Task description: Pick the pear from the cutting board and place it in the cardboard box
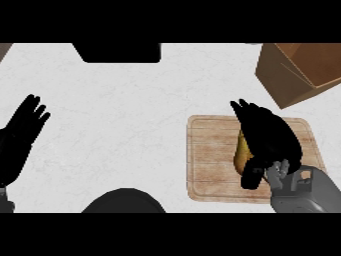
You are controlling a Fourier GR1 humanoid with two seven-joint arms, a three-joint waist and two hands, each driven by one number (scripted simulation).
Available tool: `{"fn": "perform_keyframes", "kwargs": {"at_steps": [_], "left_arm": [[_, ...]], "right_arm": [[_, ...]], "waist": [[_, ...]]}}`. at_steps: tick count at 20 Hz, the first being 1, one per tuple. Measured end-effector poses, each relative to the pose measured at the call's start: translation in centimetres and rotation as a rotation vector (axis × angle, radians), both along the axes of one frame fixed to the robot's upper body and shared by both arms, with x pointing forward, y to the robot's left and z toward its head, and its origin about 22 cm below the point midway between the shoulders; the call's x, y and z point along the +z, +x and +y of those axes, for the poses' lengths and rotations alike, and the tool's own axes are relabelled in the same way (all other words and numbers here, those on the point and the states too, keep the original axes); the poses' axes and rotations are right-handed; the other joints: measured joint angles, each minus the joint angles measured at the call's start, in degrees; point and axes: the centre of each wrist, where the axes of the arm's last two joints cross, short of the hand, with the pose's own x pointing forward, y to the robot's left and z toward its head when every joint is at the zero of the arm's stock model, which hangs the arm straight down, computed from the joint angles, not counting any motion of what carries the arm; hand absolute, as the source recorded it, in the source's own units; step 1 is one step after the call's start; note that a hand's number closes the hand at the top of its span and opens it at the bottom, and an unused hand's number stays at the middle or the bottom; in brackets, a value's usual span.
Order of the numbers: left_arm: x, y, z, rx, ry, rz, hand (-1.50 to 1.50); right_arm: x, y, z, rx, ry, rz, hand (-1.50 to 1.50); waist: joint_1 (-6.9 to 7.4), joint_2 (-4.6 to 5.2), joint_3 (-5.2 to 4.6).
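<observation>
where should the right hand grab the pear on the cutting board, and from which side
Judging from this view, round its middle, coming down from above. The pear lies flat on the cutting board, long axis running toward and away from the robot, so its long flanks are the sides to close on. The right hand is already over it, hiding most of it. The left hand rests open at the view's left.

The black right hand (270,137) lies flat over the pale wooden cutting board (206,170), fingers straight, thumb low. The black left hand (16,137) rests open, far left of it.
</observation>
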Motion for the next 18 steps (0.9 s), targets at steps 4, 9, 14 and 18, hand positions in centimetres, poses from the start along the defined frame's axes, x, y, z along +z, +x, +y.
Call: {"fn": "perform_keyframes", "kwargs": {"at_steps": [4,9,14,18], "left_arm": [[0.4,0.0,-0.2,-0.002,-0.001,0.004,0.00],[0.3,-0.3,0.0,-0.002,0.000,0.011,0.00],[0.5,0.6,-0.2,-0.006,-0.005,0.008,0.00],[-0.6,0.2,-0.2,0.004,-0.003,0.010,0.00]], "right_arm": [[-0.6,0.2,0.4,-0.013,-0.015,0.014,-1.50],[-1.6,0.2,0.6,-0.034,-0.051,0.028,-1.50],[-2.9,1.0,1.1,-0.049,-0.087,0.055,-1.50],[-3.3,1.1,0.9,-0.055,-0.085,0.075,-1.50]], "waist": [[-0.04,-0.01,0.00],[-0.03,0.00,0.02],[-0.07,0.05,0.02],[-0.08,0.04,0.01]]}}
